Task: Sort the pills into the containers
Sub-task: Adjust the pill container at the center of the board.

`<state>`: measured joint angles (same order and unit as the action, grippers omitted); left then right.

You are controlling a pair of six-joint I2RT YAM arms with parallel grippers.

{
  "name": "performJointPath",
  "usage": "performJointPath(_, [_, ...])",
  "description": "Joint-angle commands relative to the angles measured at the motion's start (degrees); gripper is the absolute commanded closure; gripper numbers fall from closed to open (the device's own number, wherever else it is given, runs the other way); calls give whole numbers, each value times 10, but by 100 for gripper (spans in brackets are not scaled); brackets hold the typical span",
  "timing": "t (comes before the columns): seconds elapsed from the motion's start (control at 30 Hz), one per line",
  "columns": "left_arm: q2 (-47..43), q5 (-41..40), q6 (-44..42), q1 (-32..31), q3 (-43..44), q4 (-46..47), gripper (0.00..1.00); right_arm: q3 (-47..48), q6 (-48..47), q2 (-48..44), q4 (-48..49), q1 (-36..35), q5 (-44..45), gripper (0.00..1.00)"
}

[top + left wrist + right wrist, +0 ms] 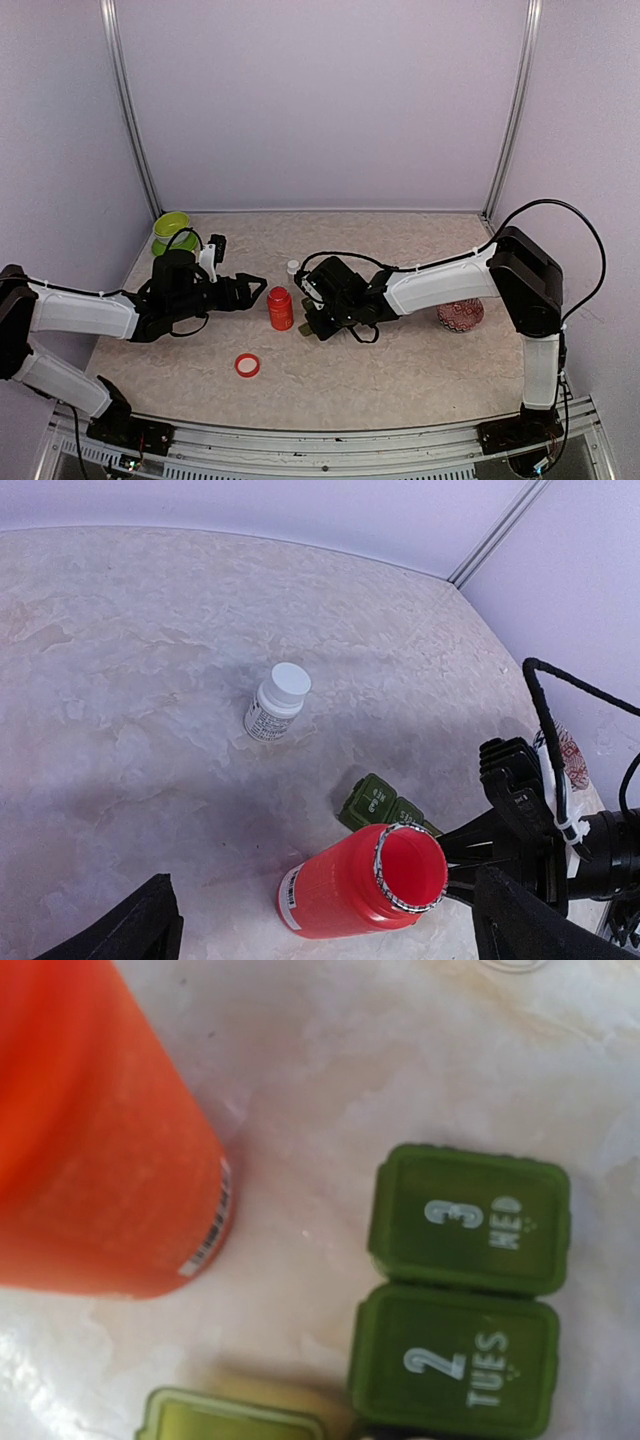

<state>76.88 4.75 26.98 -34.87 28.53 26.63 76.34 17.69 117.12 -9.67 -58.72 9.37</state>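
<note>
Right wrist view: right fingers (312, 324) low over the containers (458, 1290), next to the uncapped red bottle (90, 1130).

We saw the row of boxes lying on the tabletop (150, 660) just beside the bottle's base, WED and TUES lids shut; no pills showed anywhere. The left fingers (251, 290) stood wide, close to the bottle's other side. We could not tell whether the right fingers gripped anything. We judged the bottle the risk: open between both arms, a nudge from either could tip it and scatter its contents, and shut lids would accept nothing.
</note>
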Motion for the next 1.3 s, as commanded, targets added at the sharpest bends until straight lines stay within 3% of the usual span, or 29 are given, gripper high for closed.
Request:
performJointPath(0.0, [2,6,3,2,-5,19,1,12,6,11,-4,4,7,78])
performJointPath(0.4, [5,6,3,2,-4,19,1,12,4,7,-9,6,10,87])
performJointPath(0.77, [10,7,3,2,-4,21,1,9,-4,-13,-15,11,26,89])
performJointPath(0.93, [9,5,3,2,-4,21,1,7,-5,-13,-14,13,23,95])
performJointPath(1.27, [10,7,3,2,-4,22,1,7,-2,-41,-12,13,18,99])
